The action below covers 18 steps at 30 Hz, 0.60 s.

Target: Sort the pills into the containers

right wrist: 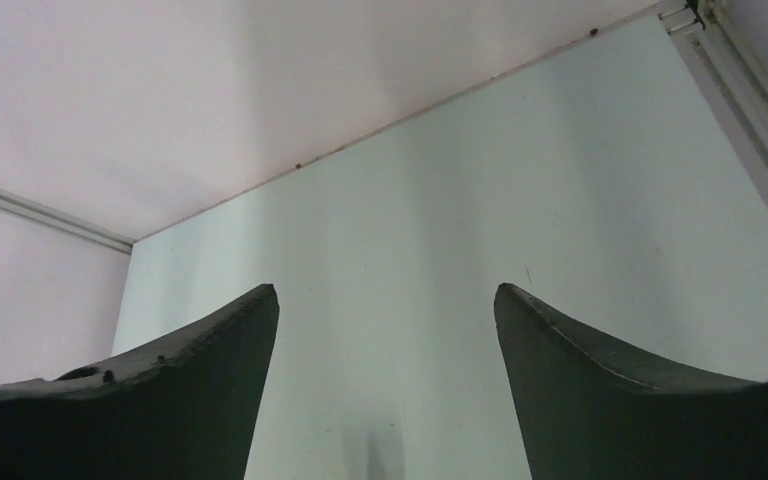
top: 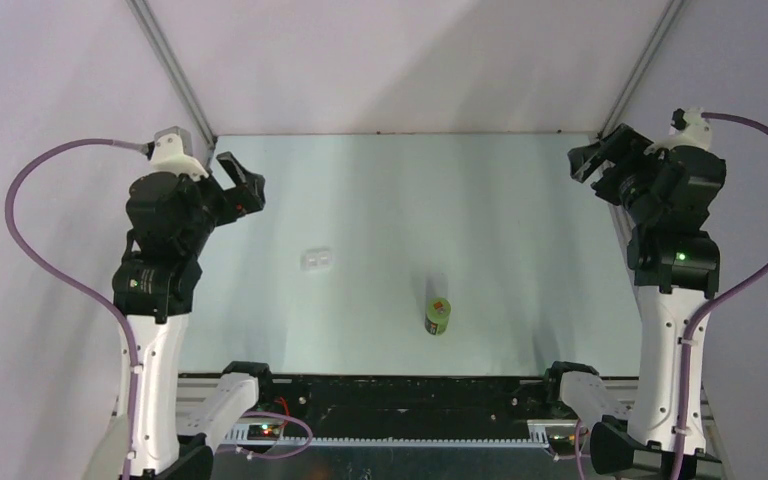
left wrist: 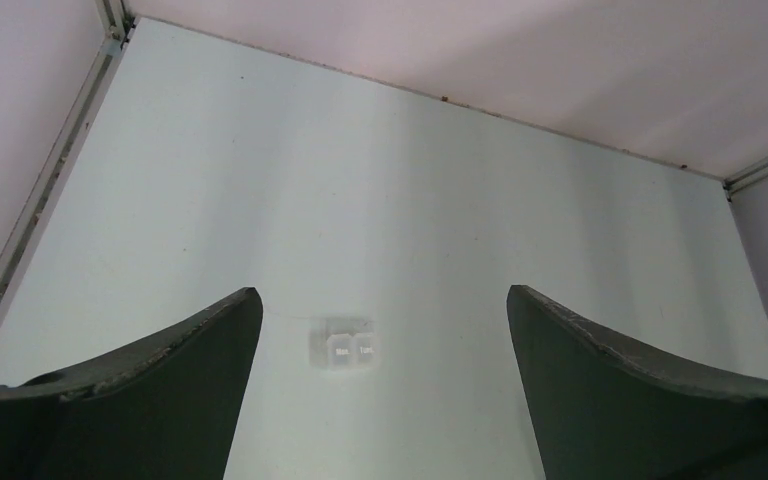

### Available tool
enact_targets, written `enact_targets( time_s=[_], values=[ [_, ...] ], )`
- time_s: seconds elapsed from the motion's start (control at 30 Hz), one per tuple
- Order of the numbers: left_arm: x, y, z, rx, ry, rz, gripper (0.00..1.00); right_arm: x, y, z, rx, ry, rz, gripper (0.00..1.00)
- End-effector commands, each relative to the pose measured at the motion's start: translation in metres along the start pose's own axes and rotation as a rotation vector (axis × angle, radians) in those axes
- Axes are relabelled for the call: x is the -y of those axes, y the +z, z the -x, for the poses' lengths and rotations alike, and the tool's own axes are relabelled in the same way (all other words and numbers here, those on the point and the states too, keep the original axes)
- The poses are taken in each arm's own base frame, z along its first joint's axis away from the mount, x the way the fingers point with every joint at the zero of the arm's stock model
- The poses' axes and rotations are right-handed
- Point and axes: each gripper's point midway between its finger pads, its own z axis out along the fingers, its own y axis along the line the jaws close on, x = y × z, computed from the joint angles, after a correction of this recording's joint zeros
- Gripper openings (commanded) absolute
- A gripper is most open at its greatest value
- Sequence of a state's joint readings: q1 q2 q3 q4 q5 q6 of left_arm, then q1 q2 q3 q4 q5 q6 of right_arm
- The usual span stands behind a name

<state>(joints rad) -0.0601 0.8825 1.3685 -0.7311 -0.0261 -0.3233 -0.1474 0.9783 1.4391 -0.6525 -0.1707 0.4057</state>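
Near the front of the counter (top: pixel 520 250), a little right of the middle, a green bottle (top: pixel 438 316) with a red-orange label stands upright. Farther and to the left lie the containers (top: pixel 317 259), a small clear box of two joined square compartments, flat on the counter; what is inside is too small to tell. The left fingers (left wrist: pixel 190 380) hang over the left side, spread wide and released, the box seen between them but well apart. The right fingers (right wrist: pixel 600 380), at the far right, are also spread, grasping nothing
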Motion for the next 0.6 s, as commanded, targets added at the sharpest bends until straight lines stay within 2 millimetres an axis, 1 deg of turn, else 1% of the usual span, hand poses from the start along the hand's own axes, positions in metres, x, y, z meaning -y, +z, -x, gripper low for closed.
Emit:
enact_targets(
  time_s=[0.0,0.03,0.1,0.13,0.17,0.2,0.23,0.27,0.3,0.33,0.4,0.5,0.53,0.57],
  values=[
    [-0.005,-0.002,0.005,0.049,-0.017,0.02,0.99,-0.003,0.008,0.005,0.025,0.007,0.002,0.88],
    [-0.005,0.0,0.003,0.044,-0.01,0.02,0.99,0.0,0.011,0.003,0.022,0.014,-0.019,0.9],
    [-0.007,0.009,-0.011,0.009,0.009,0.01,0.99,0.006,0.015,-0.004,0.002,0.027,-0.041,0.92],
    [-0.01,0.017,-0.024,-0.028,0.011,0.015,0.99,0.009,0.018,-0.01,-0.012,0.034,-0.049,0.93],
    [-0.012,0.022,-0.031,-0.046,0.007,0.019,0.99,0.01,0.02,-0.013,-0.025,0.044,-0.054,0.93],
    [-0.017,0.031,-0.047,-0.089,0.002,0.037,0.99,0.012,0.023,-0.019,-0.045,0.05,-0.06,0.93],
    [-0.019,0.036,-0.054,-0.106,-0.01,0.046,0.99,0.013,0.024,-0.023,-0.059,0.058,-0.058,0.94],
    [-0.026,0.044,-0.07,-0.15,-0.017,0.072,0.99,0.015,0.027,-0.031,-0.088,0.063,-0.063,0.95],
    [-0.029,0.049,-0.078,-0.169,-0.034,0.092,0.99,0.018,0.028,-0.038,-0.112,0.069,-0.072,0.95],
    [-0.035,0.057,-0.094,-0.214,-0.047,0.117,0.99,0.019,0.03,-0.043,-0.131,0.076,-0.077,0.95],
    [-0.043,0.068,-0.116,-0.266,-0.086,0.16,1.0,0.026,0.033,-0.056,-0.177,0.099,-0.104,0.96],
    [-0.044,0.089,-0.142,-0.323,-0.144,0.181,0.99,0.035,0.04,-0.08,-0.251,0.136,-0.13,0.95],
    [-0.045,0.093,-0.151,-0.342,-0.166,0.186,1.0,0.036,0.043,-0.087,-0.27,0.156,-0.134,0.95],
    [-0.041,0.104,-0.158,-0.352,-0.172,0.173,0.99,0.039,0.046,-0.095,-0.29,0.165,-0.138,0.95]
  ],
)
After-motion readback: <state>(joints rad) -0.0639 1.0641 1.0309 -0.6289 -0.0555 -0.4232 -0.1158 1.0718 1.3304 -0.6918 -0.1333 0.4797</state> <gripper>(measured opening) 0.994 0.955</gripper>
